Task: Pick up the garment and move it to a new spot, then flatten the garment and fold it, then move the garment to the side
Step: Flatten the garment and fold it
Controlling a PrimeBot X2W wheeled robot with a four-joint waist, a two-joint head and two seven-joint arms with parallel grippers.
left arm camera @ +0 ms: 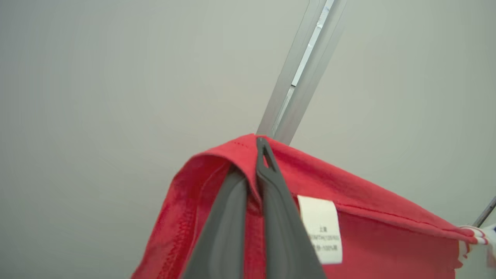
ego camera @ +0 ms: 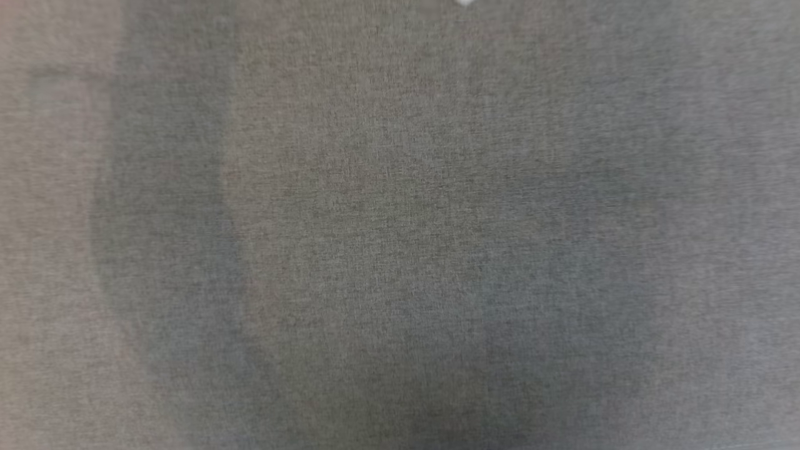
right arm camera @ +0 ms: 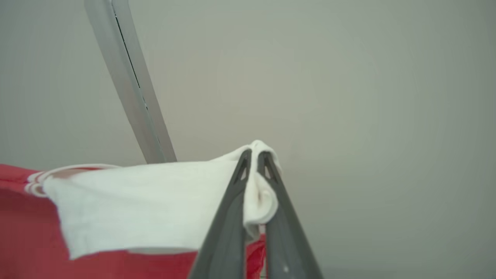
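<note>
The garment (left arm camera: 379, 240) is red with a white sewn-in label (left arm camera: 321, 234) and a white section (right arm camera: 147, 201). In the left wrist view my left gripper (left arm camera: 260, 146) is shut on a red hemmed edge, which folds over the fingertips. My right gripper (right arm camera: 254, 155) is shut on a bunched corner of the white section, and red cloth (right arm camera: 23, 236) hangs below it at the lower left. The cloth stretches sideways from each grip toward the other. Both grips are raised against a pale background.
A metal rail (left arm camera: 306, 66) runs diagonally across the pale surface behind the left grip, and the rail (right arm camera: 128, 85) also slants behind the right grip. The head view is blurred, with a grey woven surface (ego camera: 400, 225) crossed by soft darker bands.
</note>
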